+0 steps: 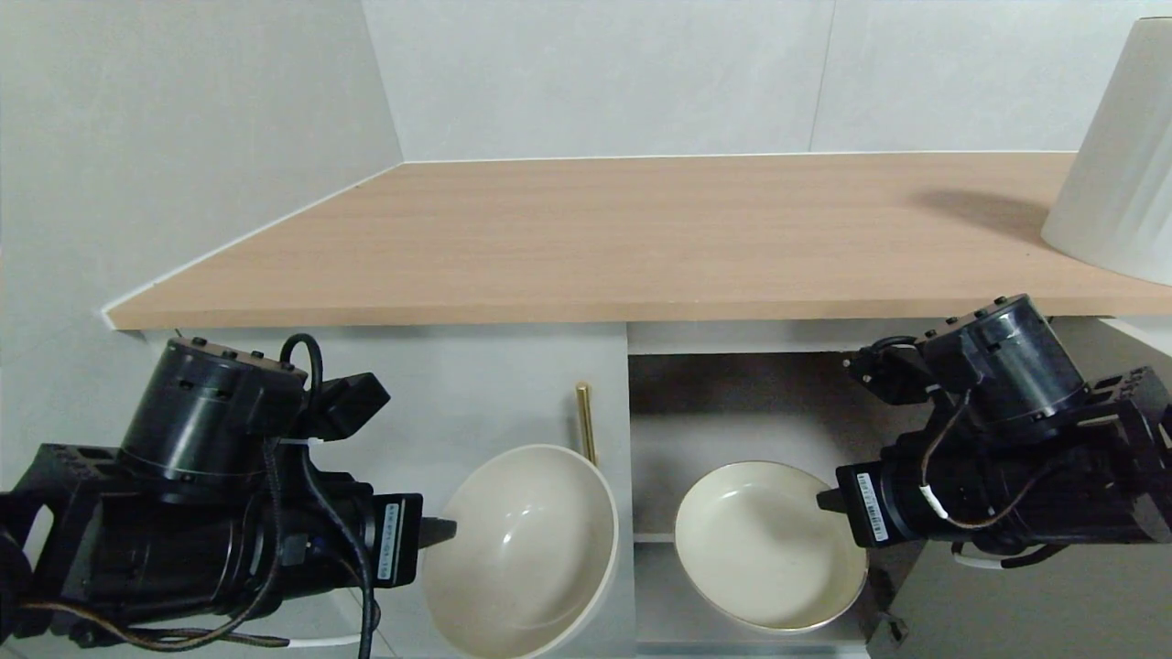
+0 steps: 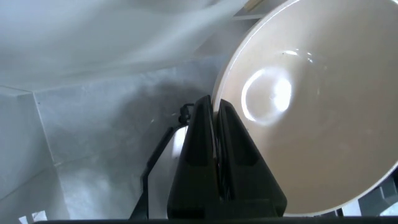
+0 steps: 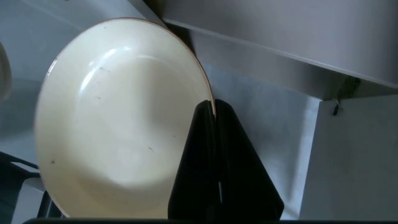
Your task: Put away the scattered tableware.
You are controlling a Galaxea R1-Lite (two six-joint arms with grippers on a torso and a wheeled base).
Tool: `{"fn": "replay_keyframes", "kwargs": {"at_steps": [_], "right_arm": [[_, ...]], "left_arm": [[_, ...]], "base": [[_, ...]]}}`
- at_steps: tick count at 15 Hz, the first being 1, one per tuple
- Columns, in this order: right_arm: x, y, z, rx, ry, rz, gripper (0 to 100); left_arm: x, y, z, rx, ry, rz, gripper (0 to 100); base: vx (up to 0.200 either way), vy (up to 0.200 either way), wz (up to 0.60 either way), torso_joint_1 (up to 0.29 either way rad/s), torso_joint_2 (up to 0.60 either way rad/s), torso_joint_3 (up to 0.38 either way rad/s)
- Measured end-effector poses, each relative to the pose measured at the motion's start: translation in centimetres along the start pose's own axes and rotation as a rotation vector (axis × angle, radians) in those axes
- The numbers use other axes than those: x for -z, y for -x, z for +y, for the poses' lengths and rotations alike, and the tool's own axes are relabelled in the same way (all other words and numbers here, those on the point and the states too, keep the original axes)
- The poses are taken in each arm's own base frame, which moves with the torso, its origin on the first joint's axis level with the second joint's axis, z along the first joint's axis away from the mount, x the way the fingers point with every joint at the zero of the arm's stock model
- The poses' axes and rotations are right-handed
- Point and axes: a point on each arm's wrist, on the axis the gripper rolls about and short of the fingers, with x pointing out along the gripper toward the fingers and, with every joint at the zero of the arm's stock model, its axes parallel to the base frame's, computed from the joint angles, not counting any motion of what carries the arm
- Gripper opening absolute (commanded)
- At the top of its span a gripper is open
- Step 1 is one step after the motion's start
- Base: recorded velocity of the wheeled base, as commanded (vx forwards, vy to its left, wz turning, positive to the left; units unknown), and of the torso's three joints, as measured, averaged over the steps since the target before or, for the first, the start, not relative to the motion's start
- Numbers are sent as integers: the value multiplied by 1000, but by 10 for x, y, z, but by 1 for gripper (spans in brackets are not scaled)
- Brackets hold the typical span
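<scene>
My left gripper [image 1: 441, 531] is shut on the rim of a deep cream bowl [image 1: 522, 549], held tilted in front of the closed left cabinet door. The left wrist view shows the same bowl [image 2: 311, 112] with its rim pinched between my fingers [image 2: 200, 143]. My right gripper [image 1: 829, 500] is shut on the rim of a shallower cream plate [image 1: 765, 545], held tilted before the open right cabinet compartment. In the right wrist view the plate [image 3: 118, 106] sits with its rim clamped in my fingers [image 3: 202, 143].
A wooden countertop [image 1: 641, 238] runs above the cabinet, with a white lampshade [image 1: 1117, 156] at its right end. A brass handle [image 1: 585, 421] is on the left door. The open compartment [image 1: 732, 403] has a shelf edge [image 1: 652, 538] inside. Grey walls close the left side.
</scene>
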Motion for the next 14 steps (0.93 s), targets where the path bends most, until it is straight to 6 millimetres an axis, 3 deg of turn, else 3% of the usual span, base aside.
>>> {"fn": "replay_keyframes", "kwargs": {"at_steps": [8, 14], "right_arm": [[4, -14, 0, 13, 14, 45, 0], [12, -75, 1, 42, 13, 127, 0]], "left_arm": [[0, -1, 0, -1, 0, 3, 0], [1, -1, 0, -2, 1, 6, 0]], "base": [[0, 0, 0, 0, 0, 0], [0, 0, 0, 0, 0, 0]]}}
